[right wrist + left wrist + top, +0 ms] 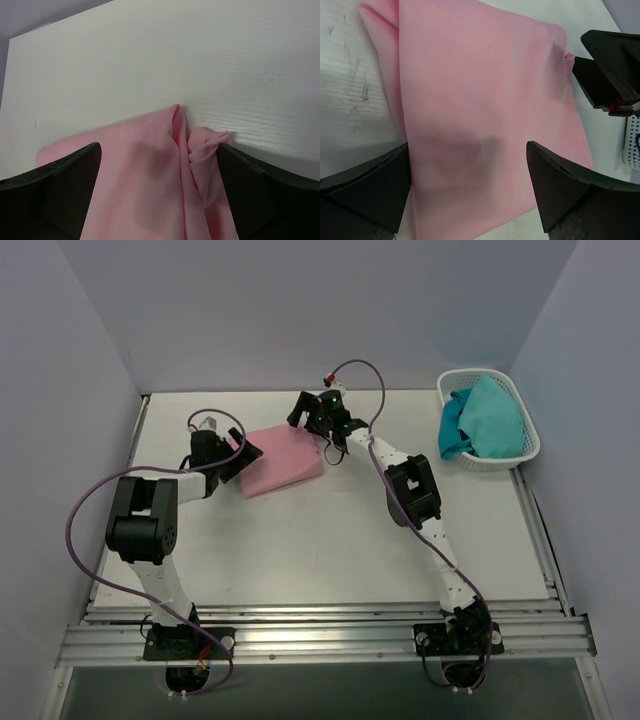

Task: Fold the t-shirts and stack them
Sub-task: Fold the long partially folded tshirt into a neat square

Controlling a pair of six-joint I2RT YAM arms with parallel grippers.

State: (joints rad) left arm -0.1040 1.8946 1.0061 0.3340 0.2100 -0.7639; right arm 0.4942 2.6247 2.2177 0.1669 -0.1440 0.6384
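Two claws, one shirt and a basket of cloth, that's pretty much the whole scene. The pink t-shirt [285,461] lies folded into a rough rectangle on the white table [330,540]. It's toward the far side and a bit left of centre, slightly skewed to the table edges. The left claw [240,453] is right at the shirt's left edge. The right claw [320,428] hangs over its far right corner, so the two face each other across the cloth.

Both are spread wide and neither is pinching anything. On the left wrist cam the left claw [467,147] has its two dark fingers [370,187] at either side of the view. The t-shirt [485,100] lies flat on the table below them, with a folded flap running along one edge. The right claw [607,75] shows up just past the opposite corner. Whether the fingertips actually touch the fabric, I can't tell.

The right wrist cam shows the right claw [157,150] just as wide. The corner of the t-shirt [145,180] under it is bunched into a few creases, with a little tuck of cloth poking out to the side.

Over in the far right corner of the table there's a white lattice basket [490,466] with a teal cloth [495,410] piled in it, well apart from the shirt.
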